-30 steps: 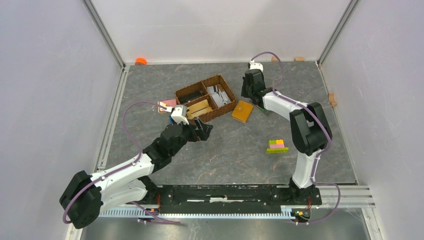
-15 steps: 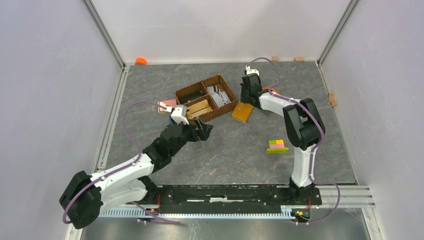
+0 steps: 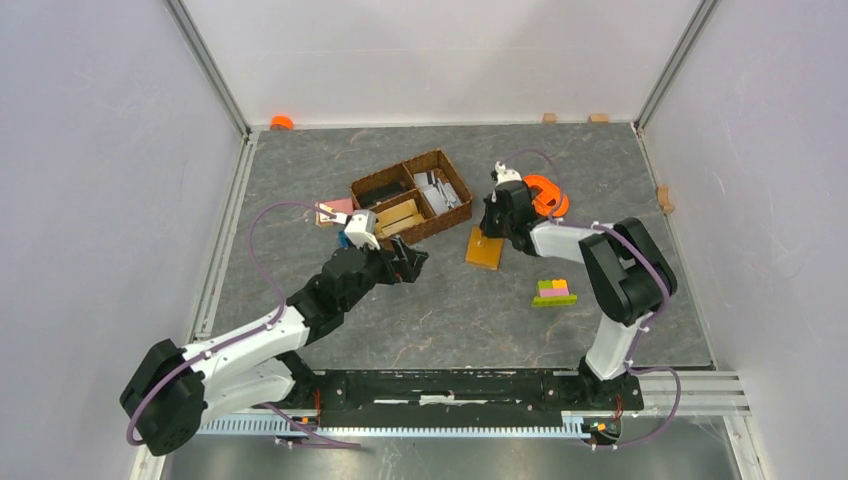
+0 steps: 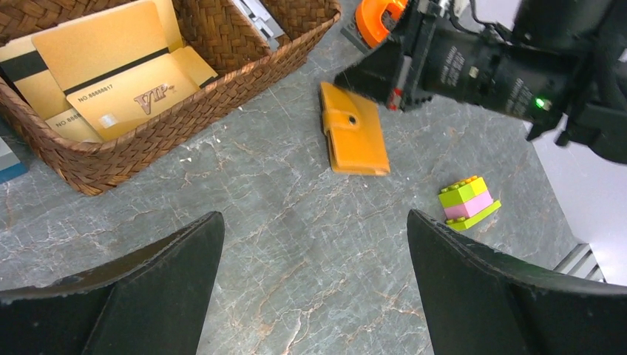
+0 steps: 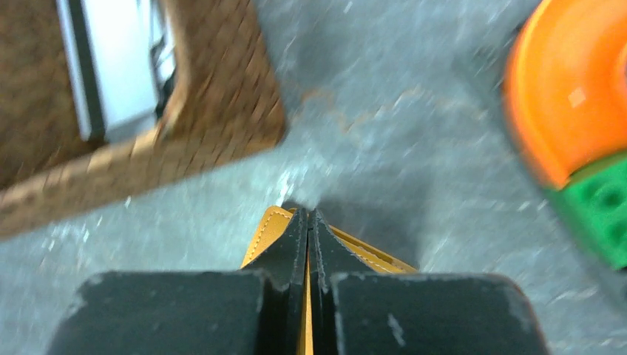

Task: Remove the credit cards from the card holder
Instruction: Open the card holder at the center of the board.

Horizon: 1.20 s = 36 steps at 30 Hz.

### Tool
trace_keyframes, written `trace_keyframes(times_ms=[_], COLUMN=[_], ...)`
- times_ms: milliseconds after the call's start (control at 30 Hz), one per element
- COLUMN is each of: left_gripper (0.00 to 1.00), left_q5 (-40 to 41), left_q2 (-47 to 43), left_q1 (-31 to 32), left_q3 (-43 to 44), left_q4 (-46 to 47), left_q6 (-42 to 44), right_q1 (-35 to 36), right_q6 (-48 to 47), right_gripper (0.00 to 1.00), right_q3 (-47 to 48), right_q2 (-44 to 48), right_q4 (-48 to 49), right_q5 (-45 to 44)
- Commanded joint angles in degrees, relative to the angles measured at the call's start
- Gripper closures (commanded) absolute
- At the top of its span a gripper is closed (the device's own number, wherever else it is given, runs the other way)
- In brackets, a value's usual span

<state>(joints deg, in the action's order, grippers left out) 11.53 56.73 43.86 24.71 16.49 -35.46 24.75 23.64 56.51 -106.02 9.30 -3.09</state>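
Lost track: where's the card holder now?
The card holder lies closed right of centre in the top view, between the wicker basket and toy bricks.

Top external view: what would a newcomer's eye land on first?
The mustard-orange card holder, closed and lying flat just right of the wicker basket, with the right end effector shut and its tips down at the holder's far edge. Next, the gold cards lying in one basket compartment, and the left end effector wide open in front of the basket.
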Motion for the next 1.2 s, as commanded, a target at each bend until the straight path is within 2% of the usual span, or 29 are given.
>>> trace_keyframes(times_ms=[0, 200, 233, 300, 367, 500, 633, 733, 867, 1033, 1167], left_gripper=[0.02, 0.06, 0.06, 0.06, 0.06, 0.10, 0.10, 0.09, 0.05, 0.05, 0.06], left_q5=[-2.53, -5.32, -5.92, -7.50, -9.84, -10.23, -10.64, -8.45, -6.23, -3.70, -5.03], left_q2=[2.63, 7.80, 8.55, 10.16, 12.38, 17.73, 22.03, 20.41, 16.45, 17.73, 20.19], left_q1=[0.00, 0.60, 0.77, 1.01, 1.52, 4.20, 5.71, 5.71, 5.71, 5.65, 5.64], left_q3=[2.54, 4.72, 5.10, 6.21, 7.77, 12.19, 16.11, 17.00, 13.69, 12.80, 12.69], left_q4=[1.70, 2.14, 2.14, 2.05, 1.69, -1.58, -4.34, -7.01, -4.29, -2.35, -0.38], left_q6=[2.48, 2.88, 3.13, 3.48, 4.42, 7.35, 8.68, 9.57, 10.27, 8.35, 7.01], right_q1=[2.69, 3.06, 3.05, 3.02, 3.02, 3.01, 3.02, 3.02, 2.85, 1.59, -0.29], right_q6=[2.47, 1.88, 1.72, 1.68, 1.88, 2.83, 1.64, 1.06, 2.10, 4.15, 6.58], right_gripper=[1.00, 0.96, 0.92, 0.72, 0.61, 0.59, 0.48, 0.45, 0.44, 0.44, 0.45], right_q3=[-8.78, -14.67, -16.31, -19.37, -21.68, -26.71, -30.36, -30.67, -31.00, -31.96, -33.35], right_q2=[5.78, 19.35, 21.66, 26.53, 30.56, 33.44, 34.80, 35.98, 35.91, 34.40, 32.44], right_q4=[0.70, 3.21, 3.94, 5.21, 5.34, 5.51, 5.23, 4.17, 3.78, 4.49, 6.94], right_q5=[5.25, 5.80, 6.49, 8.33, 8.96, 10.21, 8.36, 6.01, 5.14, 7.36, 11.11])
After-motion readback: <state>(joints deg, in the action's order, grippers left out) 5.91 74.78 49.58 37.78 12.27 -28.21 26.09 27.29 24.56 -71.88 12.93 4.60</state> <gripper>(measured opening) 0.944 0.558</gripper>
